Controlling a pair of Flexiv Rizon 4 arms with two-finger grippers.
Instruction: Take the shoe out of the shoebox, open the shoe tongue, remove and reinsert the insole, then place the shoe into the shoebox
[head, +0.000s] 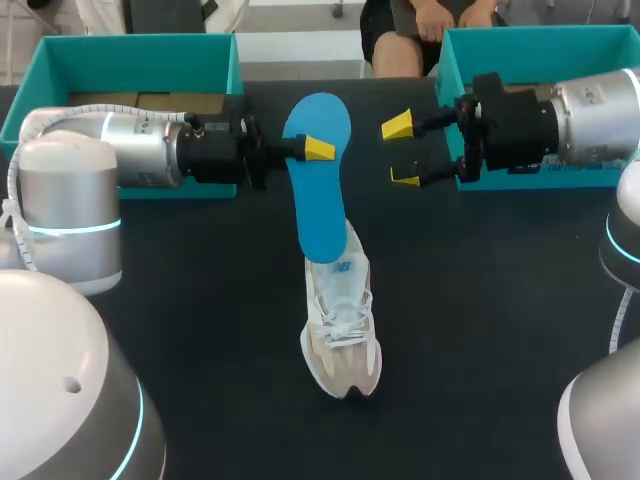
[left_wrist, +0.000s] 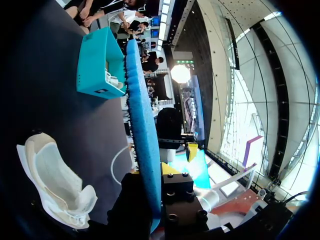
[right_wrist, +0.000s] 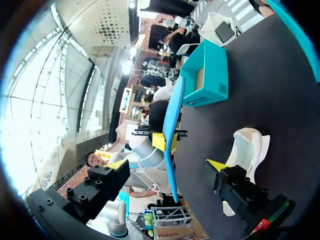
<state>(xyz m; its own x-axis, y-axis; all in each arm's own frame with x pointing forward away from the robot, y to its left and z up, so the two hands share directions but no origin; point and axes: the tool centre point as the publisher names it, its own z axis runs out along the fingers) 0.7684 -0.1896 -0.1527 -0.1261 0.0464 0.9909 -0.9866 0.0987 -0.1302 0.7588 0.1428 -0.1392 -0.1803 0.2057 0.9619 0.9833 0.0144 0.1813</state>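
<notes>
Biggest thing here is the table (head: 480, 330): flat, matte black, taking up nearly the whole head view. The left arm (head: 130, 150) comes in along the far-left side and the right arm (head: 590, 115) along the far-right, both lying roughly level and pointing at each other across the middle.

There are two teal shoeboxes at the far edge. The left shoebox (head: 140, 65) sits behind the left arm with brown cardboard showing inside, and the right shoebox (head: 540, 50) sits behind the right arm.

The shoe (head: 342, 330), a white and beige sneaker, is out of both boxes. It stands on its sole mid-table, toe toward the near edge, laces looking loose.

The blue insole (head: 318, 190) is up in the air on a slant, with its wide end over toward the boxes. Its narrow end overlaps the shoe's heel opening from above, and I honestly can't tell if it touches there.

The left end effector (head: 312, 150) is pinching the insole near the wide end, one yellow tip on top. In the left wrist view the insole runs edge-on between the fingers.

The right end effector (head: 402, 152) is just beside the insole, fingers spread wide, holding nothing.
</notes>
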